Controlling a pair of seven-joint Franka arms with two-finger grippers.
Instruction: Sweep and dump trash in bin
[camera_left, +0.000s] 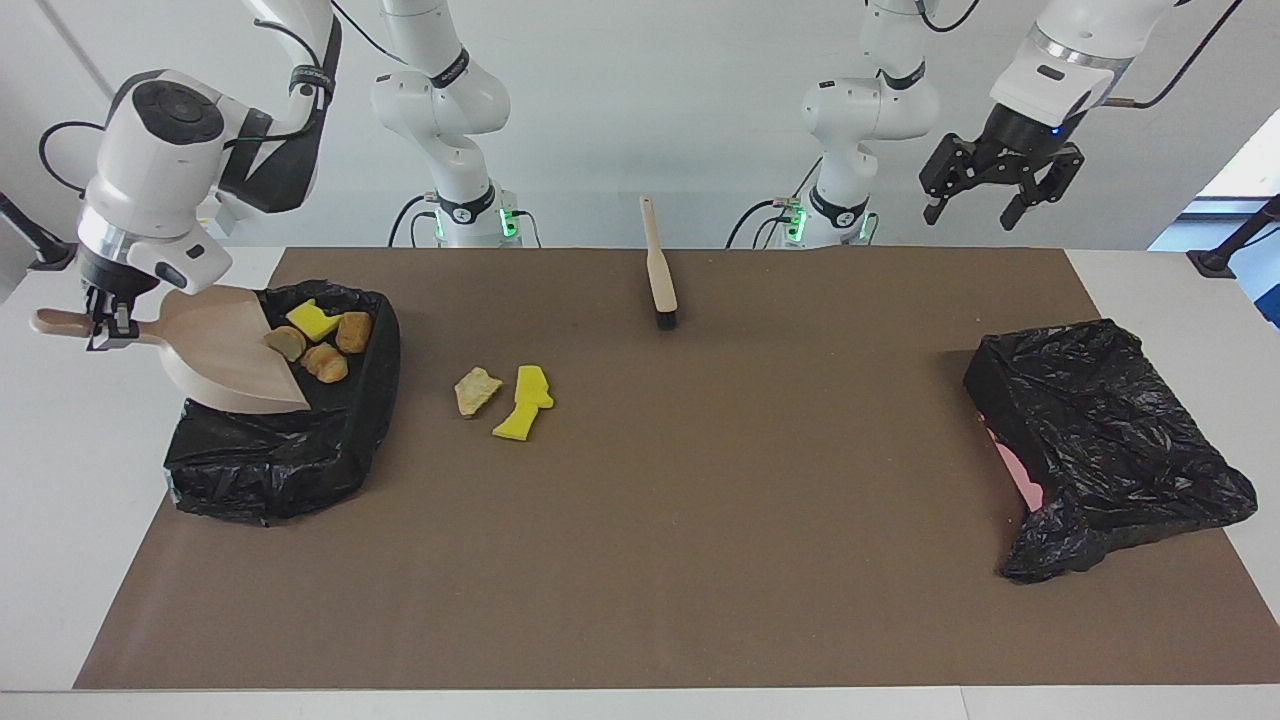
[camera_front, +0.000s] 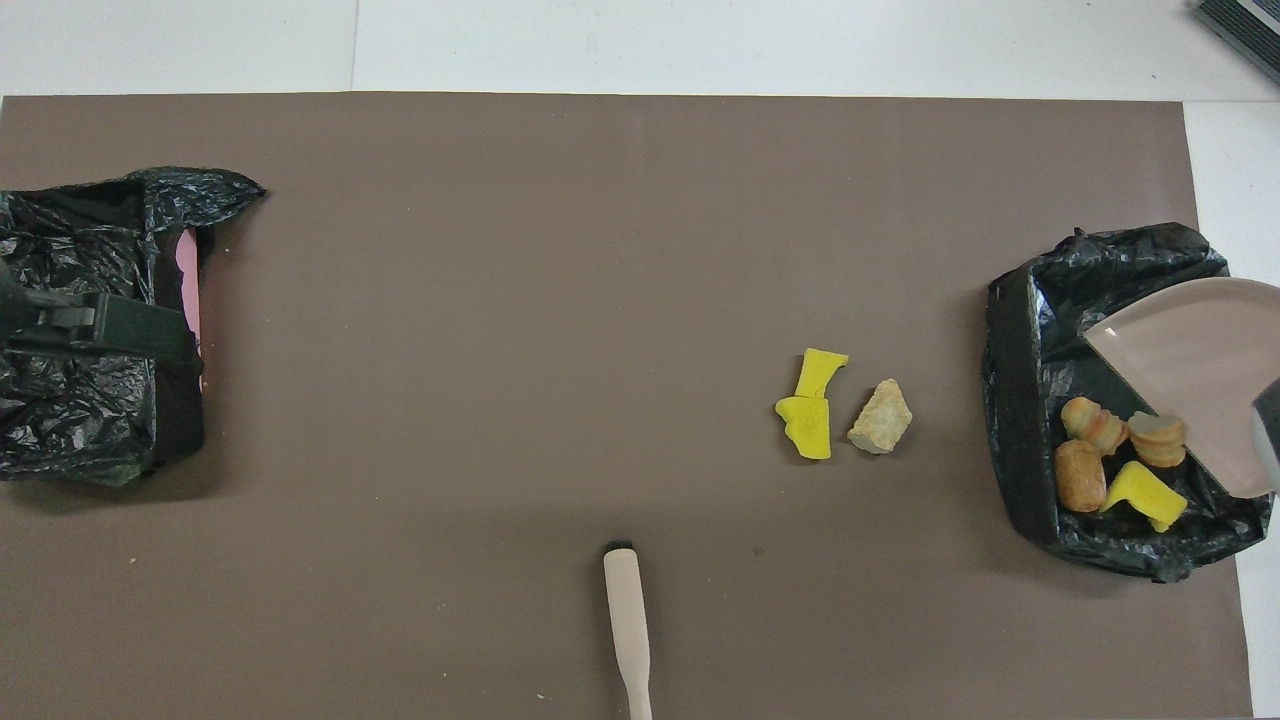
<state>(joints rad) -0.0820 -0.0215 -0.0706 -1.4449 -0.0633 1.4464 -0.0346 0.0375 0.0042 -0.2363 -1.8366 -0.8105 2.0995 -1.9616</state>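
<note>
My right gripper (camera_left: 104, 326) is shut on the handle of the beige dustpan (camera_left: 225, 352), which is tipped over the black-lined bin (camera_left: 262, 468) at the right arm's end. Several trash pieces lie in the bin: a yellow sponge (camera_left: 312, 322) and golden-brown lumps (camera_front: 1080, 476). On the mat beside the bin rest a pale beige chunk (camera_left: 477, 390) and a yellow sponge piece (camera_left: 525, 402). The brush (camera_left: 660, 272) lies on the mat near the robots. High in the air, my left gripper (camera_left: 985, 205) hangs open and holds nothing, over the left arm's end.
A second black-bagged bin (camera_left: 1100, 440) with a pink edge showing stands at the left arm's end of the table. A brown mat (camera_left: 700, 520) covers most of the white table.
</note>
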